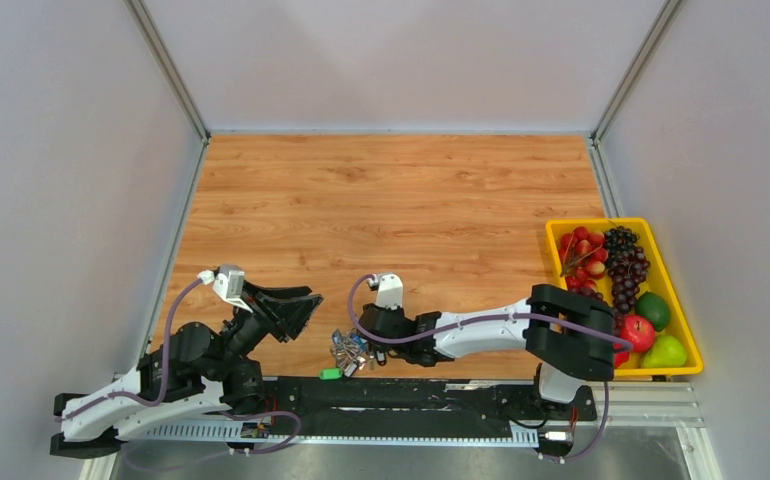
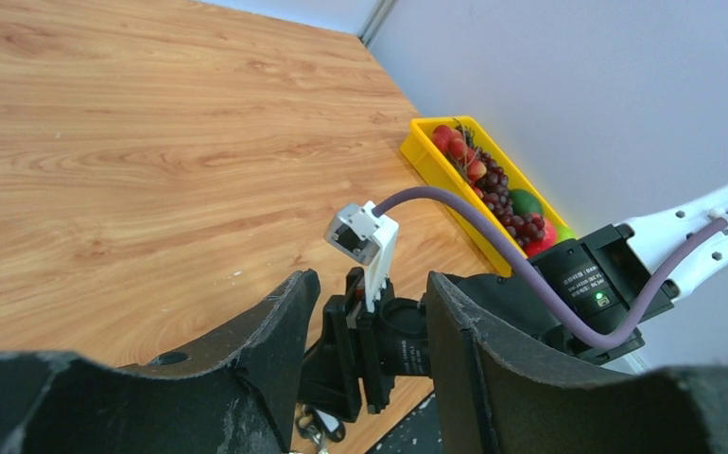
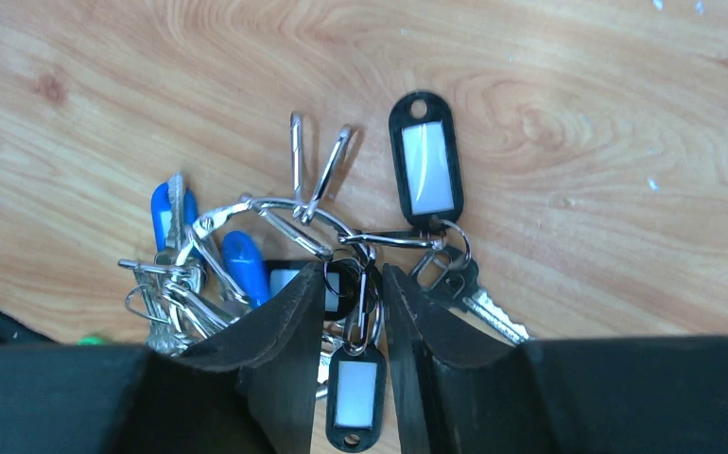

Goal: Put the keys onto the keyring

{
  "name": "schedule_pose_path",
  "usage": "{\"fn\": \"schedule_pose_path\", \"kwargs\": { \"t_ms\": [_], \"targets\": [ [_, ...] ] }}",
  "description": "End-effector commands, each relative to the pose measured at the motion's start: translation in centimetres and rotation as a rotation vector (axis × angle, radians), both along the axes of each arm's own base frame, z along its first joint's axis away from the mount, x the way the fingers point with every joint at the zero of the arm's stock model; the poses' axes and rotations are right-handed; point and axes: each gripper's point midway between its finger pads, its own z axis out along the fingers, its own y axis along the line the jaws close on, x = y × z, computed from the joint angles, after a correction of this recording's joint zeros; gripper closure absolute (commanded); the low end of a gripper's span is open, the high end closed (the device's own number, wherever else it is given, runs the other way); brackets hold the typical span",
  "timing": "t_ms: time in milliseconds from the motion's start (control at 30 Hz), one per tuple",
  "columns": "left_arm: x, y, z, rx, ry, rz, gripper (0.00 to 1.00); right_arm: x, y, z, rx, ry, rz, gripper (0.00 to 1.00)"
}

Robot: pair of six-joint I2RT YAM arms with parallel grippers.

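Where keyring lies just beyond right gripper, keys bunched around

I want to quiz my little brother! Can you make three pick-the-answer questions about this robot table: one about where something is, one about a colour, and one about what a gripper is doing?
1. Where is the yellow plastic tray of fruit?
A) right side of the wooden table
B) left side
C) middle

2. What colour is the frame of the oval plastic key tag sticking farthest out of the bunch of silver metal keys?
A) red
B) black
C) yellow

3. How is the left gripper?
A) shut on a key
B) holding a grape
C) open and empty

Answers:
1 A, the tray sits against the right wall.
2 B, a black rim surrounds its white label.
3 C, its fingers stand wide apart, holding nothing.
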Motion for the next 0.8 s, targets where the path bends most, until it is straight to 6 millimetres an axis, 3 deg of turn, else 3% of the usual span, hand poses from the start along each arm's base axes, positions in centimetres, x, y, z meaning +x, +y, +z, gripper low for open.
{"fn": "schedule_pose_path", "kwargs": {
  "t_ms": [0,267,400,567,767],
  "targets": [
    [0.1,0.8,1.6,-0.026,-0.018,0.017,0.43,0.0,-5.5,-4.4,-0.325,-0.014,0.015,0.69],
    [0.3,0.7,1.5,-0.019,-0.022,0.027,0.42,0.7,-5.7,-4.1,-0.353,-0.05,0.018,0.98],
    [0.4,0.6,1.4,-0.012,-0.019,0.03,0.41,1.6,-6.1,-2.3,-0.344,-0.105,-0.003,1.0],
    [0.4,0.3,1.4,-0.011,-0.02,0.029,0.41,3.0,-6.7,2.0,-0.31,-0.207,-0.044,1.0],
    [0.5,-0.2,1.5,-0.002,-0.026,0.024,0.4,4.7,-7.8,9.7,-0.205,-0.355,-0.11,1.0]
  ]
}}
